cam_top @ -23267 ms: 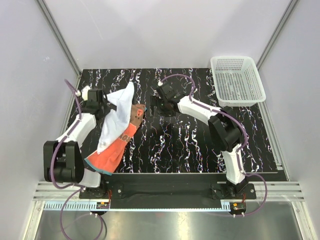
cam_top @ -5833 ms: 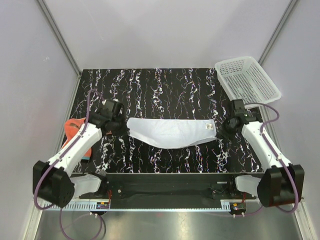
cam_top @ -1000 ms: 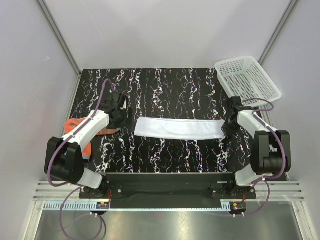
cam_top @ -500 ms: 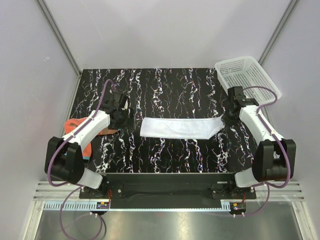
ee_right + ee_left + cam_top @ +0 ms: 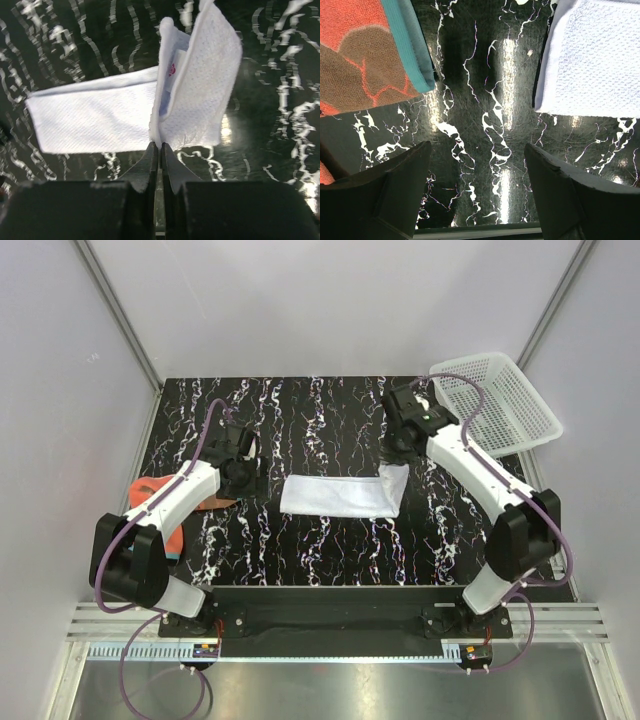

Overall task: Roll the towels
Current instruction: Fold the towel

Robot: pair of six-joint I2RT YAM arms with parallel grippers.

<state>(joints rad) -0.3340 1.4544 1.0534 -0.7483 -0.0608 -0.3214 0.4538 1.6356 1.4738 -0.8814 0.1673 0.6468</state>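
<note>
Altogether two towels (image 5: 335, 495), one basket (image 5: 500, 405).

White towel (image 5: 335, 497) (black-and-white marbled table (image 5: 330, 410))

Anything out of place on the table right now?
Yes: the orange-red towel lies bunched at the left edge of the table, partly past it, and the basket sits skewed over the far right corner.

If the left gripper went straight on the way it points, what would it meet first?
Probably bare tabletop: the open left gripper aims into the gap between the orange-red towel and the white towel, touching neither.
</note>
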